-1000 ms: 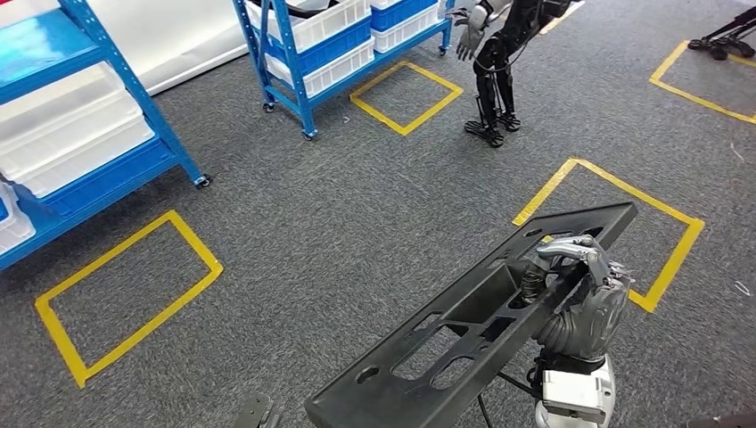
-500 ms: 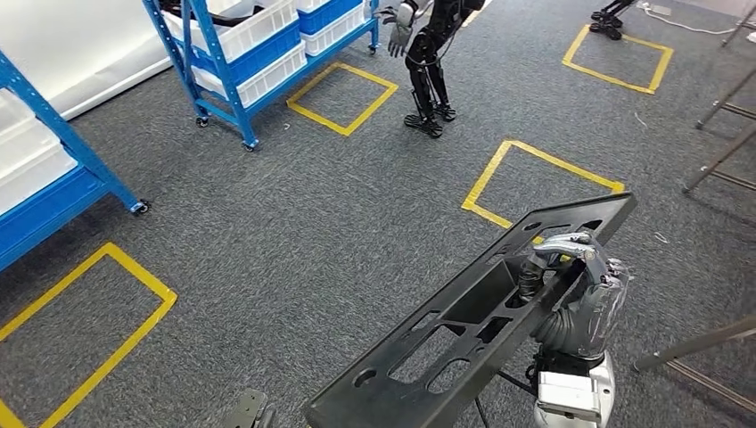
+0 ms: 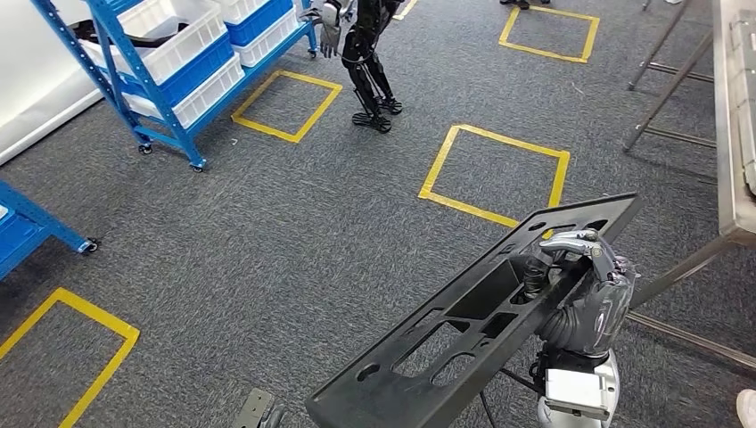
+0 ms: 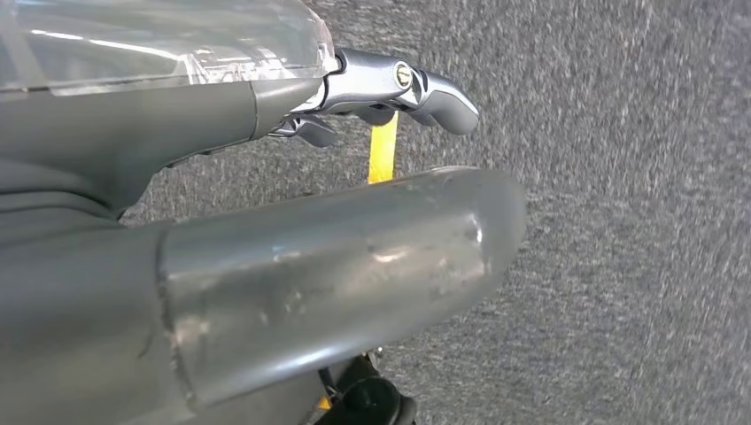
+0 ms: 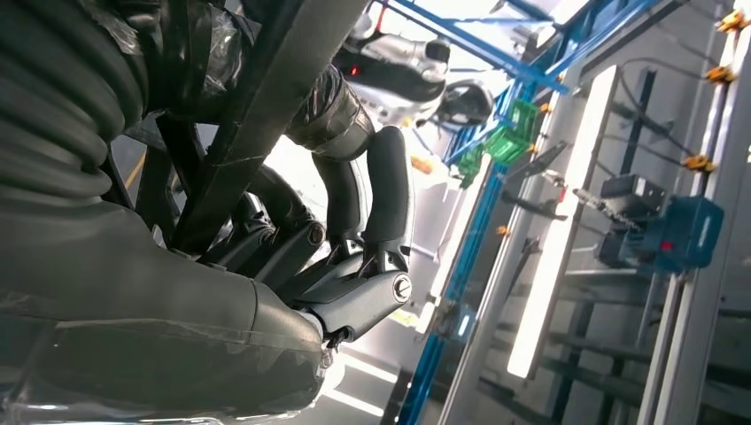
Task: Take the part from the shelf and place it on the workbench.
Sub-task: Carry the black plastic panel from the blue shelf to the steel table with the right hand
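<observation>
From the head view, the right hand (image 3: 584,281) grips the long black part (image 3: 472,312), its long axis slanting up toward the workbench (image 3: 731,178), which lies just beyond the part's far end. Well away from the workbench, shelf bins (image 3: 183,58) look mostly empty. At the left wrist, the left hand (image 4: 390,88) hangs with fingers curled, holding nothing. The right wrist confirms fingers (image 5: 390,186) wrapped around the part's rail.

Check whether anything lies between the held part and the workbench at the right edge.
Nothing visible does. The right hand holds the part over open carpet; the workbench stands right of it, only its own legs below the top.
</observation>
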